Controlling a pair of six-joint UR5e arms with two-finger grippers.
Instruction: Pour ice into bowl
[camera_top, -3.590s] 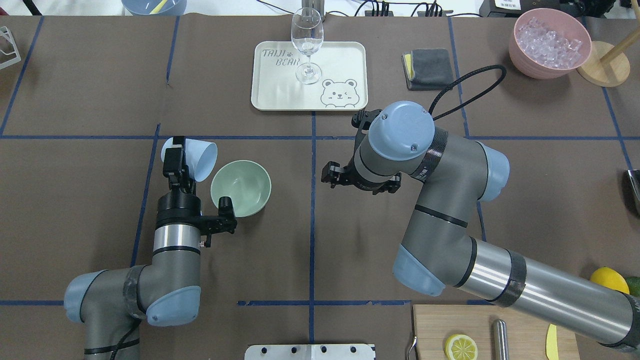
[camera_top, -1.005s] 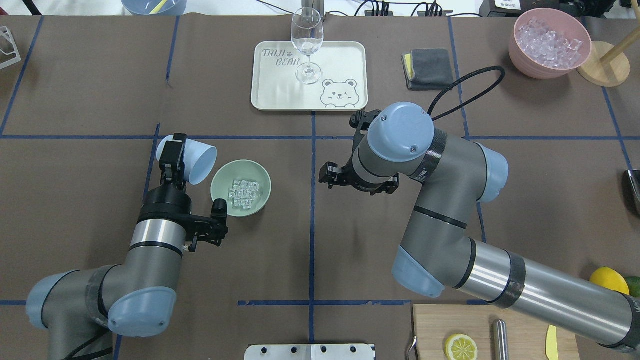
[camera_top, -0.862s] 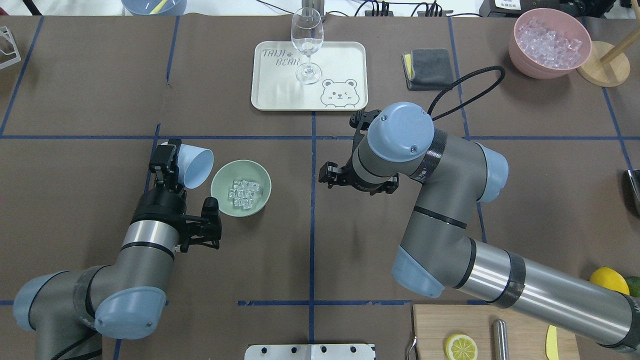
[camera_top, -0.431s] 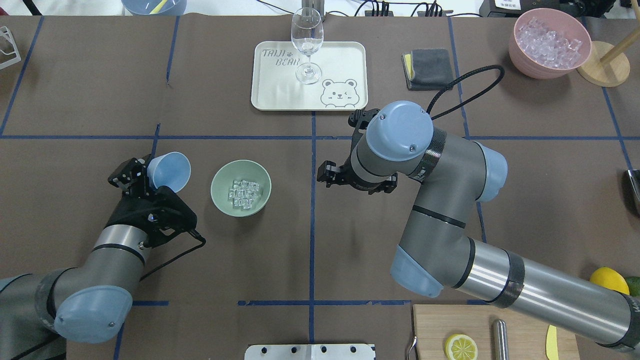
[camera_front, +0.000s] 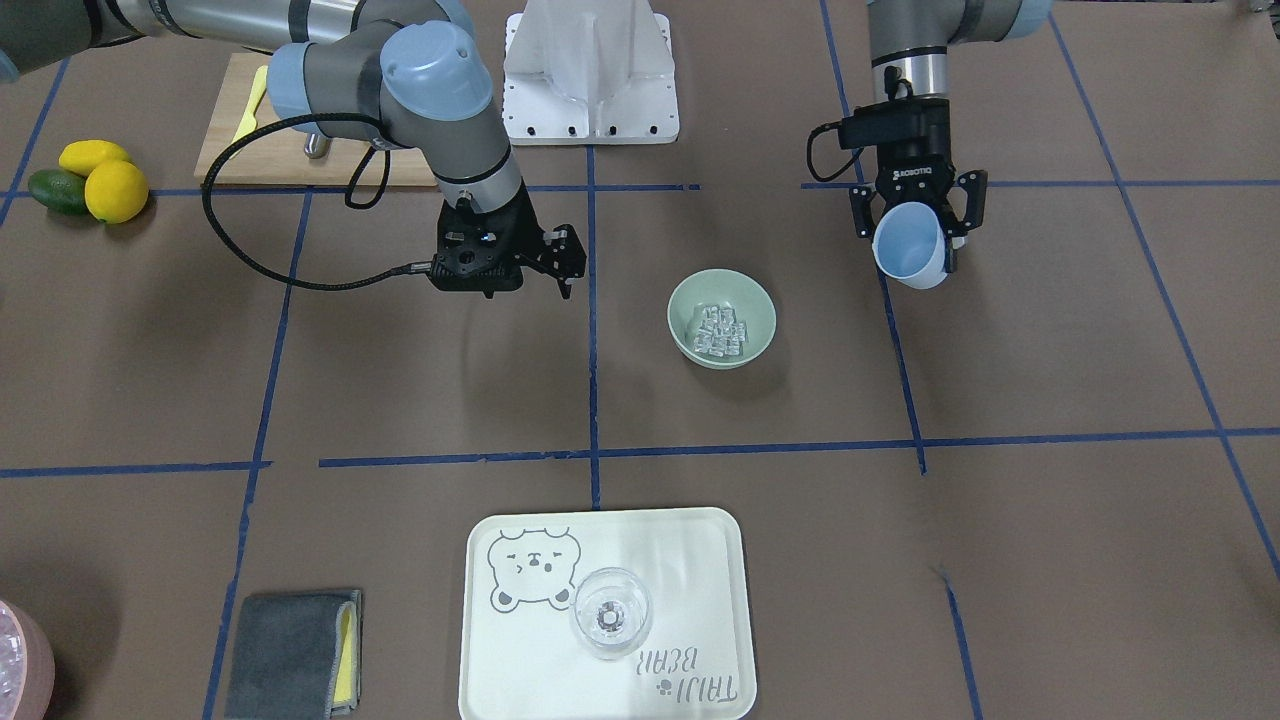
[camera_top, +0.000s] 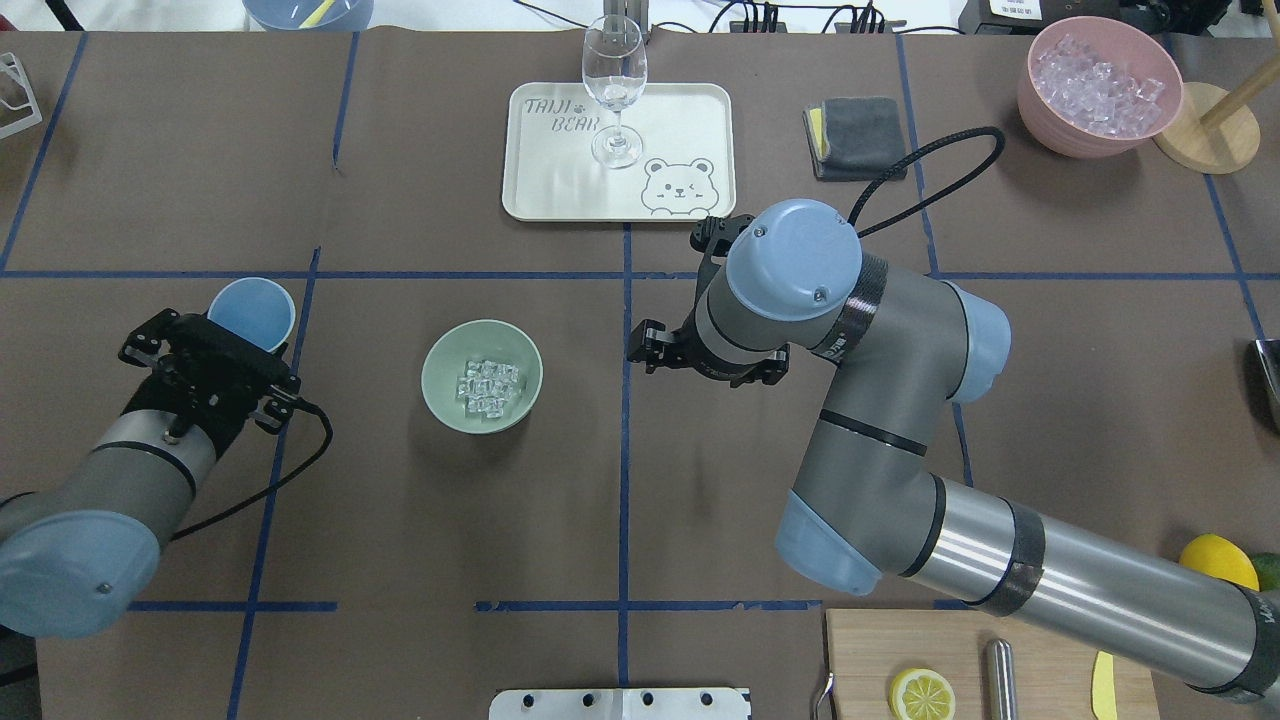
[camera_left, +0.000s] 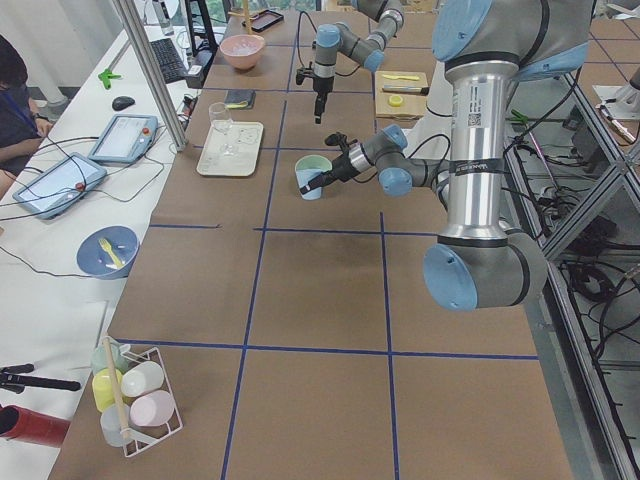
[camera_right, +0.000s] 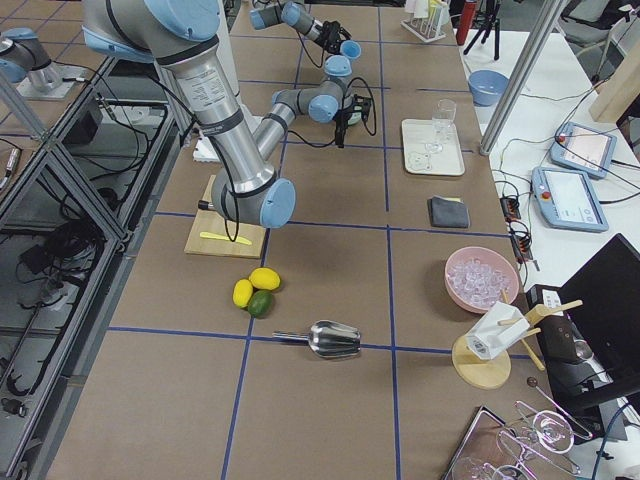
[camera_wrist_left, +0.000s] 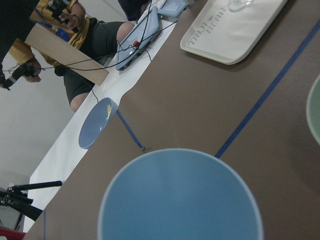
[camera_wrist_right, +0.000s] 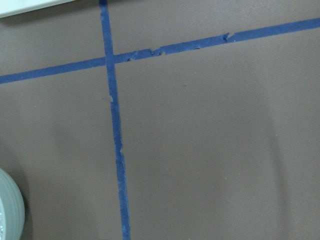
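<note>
Okay, we've got the ice heaped inside the sage-green bowl; our left gripper clasps the empty light blue cup, mouth upward, well clear to the bowl's left, while our right gripper hangs spread, nearer.

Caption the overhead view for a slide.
Ice lies in the green bowl; the left arm holds the empty blue cup upright, apart from it.
</note>
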